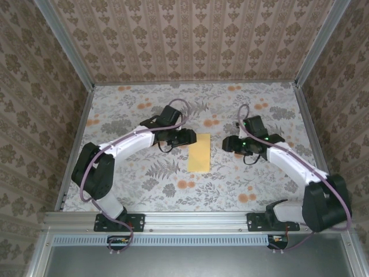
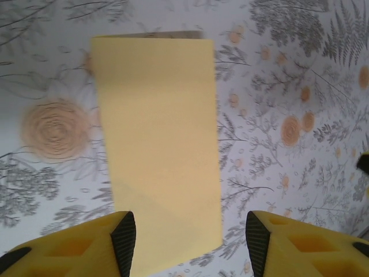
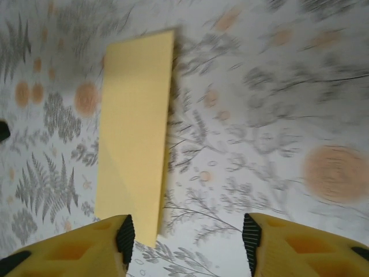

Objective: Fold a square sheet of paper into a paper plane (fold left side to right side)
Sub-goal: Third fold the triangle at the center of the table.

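The left end effector [image 1: 187, 137] is open, its two yellow fingers [image 2: 86, 248] spread wide with nothing between them. It sits just beside the upper left edge of the sheet of paper [image 1: 199, 153]. In the left wrist view the near end of the sheet [image 2: 158, 144] runs into the gap between those fingers.

The right end effector [image 1: 228, 144] is also open and empty. It sits near the sheet's right edge, with a strip of flowered cloth [image 1: 144, 179] between them. In the right wrist view the sheet [image 3: 135, 127] lies off toward one finger [image 3: 81, 248].

The yellow sheet lies flat on the cloth-covered table as a narrow rectangle, midway between the two arms.
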Controlling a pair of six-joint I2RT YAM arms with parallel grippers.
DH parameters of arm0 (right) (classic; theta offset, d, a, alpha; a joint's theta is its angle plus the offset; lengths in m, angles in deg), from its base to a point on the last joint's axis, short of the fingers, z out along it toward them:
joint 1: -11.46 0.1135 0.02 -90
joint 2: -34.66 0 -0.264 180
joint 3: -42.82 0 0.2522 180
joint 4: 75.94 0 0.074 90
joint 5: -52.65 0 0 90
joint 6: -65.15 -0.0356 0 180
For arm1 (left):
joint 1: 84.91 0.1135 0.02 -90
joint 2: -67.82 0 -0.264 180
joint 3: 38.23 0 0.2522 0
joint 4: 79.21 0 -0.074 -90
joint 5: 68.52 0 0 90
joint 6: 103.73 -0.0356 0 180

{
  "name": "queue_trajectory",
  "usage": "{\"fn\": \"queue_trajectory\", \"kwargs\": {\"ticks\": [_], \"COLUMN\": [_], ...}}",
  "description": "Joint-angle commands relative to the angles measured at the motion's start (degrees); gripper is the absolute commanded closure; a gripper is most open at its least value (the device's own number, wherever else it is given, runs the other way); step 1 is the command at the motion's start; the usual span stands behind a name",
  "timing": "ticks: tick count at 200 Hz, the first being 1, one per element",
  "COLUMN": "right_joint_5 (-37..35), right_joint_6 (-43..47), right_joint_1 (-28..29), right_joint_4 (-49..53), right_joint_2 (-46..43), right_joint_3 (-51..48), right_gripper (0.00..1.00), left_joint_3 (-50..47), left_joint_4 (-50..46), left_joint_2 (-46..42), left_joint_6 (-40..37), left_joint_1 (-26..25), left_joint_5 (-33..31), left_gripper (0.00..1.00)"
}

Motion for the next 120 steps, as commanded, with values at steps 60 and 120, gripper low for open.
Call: {"fn": "queue_trajectory", "kwargs": {"ticks": [60,120], "right_joint_5": [0.91,-3.5], "right_joint_6": [-2.86,0.32], "right_joint_1": [7.18,7.18], "right_joint_4": [-10.31,-5.76], "right_joint_2": [25.88,33.45], "right_joint_3": [17.19,23.8], "right_gripper": [0.5,0.51], "left_joint_3": [-7.05,-6.97], "left_joint_4": [9.05,8.78], "left_joint_2": [3.18,5.5], "left_joint_6": [0.83,1.01], "left_joint_1": [2.88,2.91], "left_joint_5": [8.88,9.01], "left_gripper": [0.46,0.45]}}
